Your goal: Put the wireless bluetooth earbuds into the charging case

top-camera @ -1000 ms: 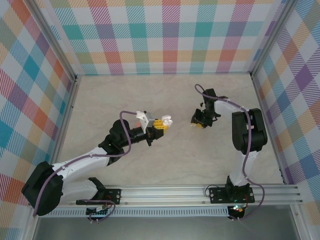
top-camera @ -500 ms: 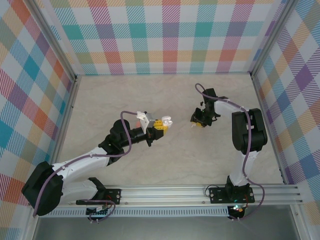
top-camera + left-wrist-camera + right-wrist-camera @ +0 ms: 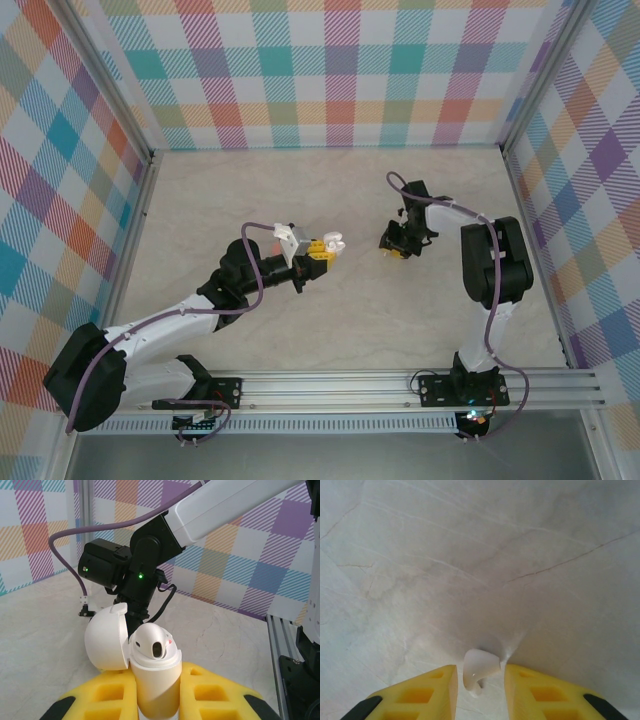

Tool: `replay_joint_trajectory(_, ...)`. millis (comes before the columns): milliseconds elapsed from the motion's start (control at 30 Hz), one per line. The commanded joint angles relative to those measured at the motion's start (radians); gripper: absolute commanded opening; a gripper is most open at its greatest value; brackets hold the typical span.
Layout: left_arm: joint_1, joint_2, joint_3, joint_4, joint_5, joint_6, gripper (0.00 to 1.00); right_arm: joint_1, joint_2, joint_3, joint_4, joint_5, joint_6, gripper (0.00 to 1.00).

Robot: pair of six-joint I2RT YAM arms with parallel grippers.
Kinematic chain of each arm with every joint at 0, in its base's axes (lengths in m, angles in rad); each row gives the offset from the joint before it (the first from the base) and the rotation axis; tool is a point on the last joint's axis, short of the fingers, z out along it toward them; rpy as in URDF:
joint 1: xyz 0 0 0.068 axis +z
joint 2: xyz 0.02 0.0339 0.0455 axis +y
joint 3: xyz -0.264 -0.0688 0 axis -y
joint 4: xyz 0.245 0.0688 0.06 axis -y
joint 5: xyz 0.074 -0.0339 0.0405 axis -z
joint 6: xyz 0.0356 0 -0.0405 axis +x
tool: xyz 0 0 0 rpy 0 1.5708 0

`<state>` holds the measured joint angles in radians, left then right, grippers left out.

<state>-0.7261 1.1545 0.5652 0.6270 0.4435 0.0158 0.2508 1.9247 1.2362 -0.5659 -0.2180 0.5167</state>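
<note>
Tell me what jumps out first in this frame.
The white charging case, its lid swung open, stands upright in the left gripper near mid-table. Opposite, the right gripper points down at the marbled table with a small white earbud between its fingers.

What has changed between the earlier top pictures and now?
The right end effector shifted slightly left in the top view, with a white earbud between its fingers; whether it grips the earbud is unclear. The left end effector stayed about where it was, shut on the open charging case.
</note>
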Motion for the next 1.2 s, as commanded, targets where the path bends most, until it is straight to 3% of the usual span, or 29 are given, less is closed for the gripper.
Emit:
replay_joint_trajectory(0, -0.015, -0.025, -0.006, 0.004, -0.001, 0.01, 0.0, 0.021, 0.042, 0.011, -0.011, -0.001, 0.013, 0.31)
replay_joint_trajectory(500, -0.015, -0.052, -0.013, -0.021, -0.008, 0.026, 0.0, 0.021, 0.128, 0.115, -0.077, 0.028, -0.043, 0.22)
replay_joint_trajectory(767, -0.014, -0.04, -0.011, -0.017, -0.006, 0.03, 0.0, 0.021, 0.059, 0.108, -0.072, 0.016, -0.061, 0.16)
replay_joint_trajectory(1167, -0.015, -0.023, -0.001, -0.016, 0.0, 0.032, 0.0, 0.02, -0.023, 0.096, -0.086, 0.009, -0.066, 0.15)
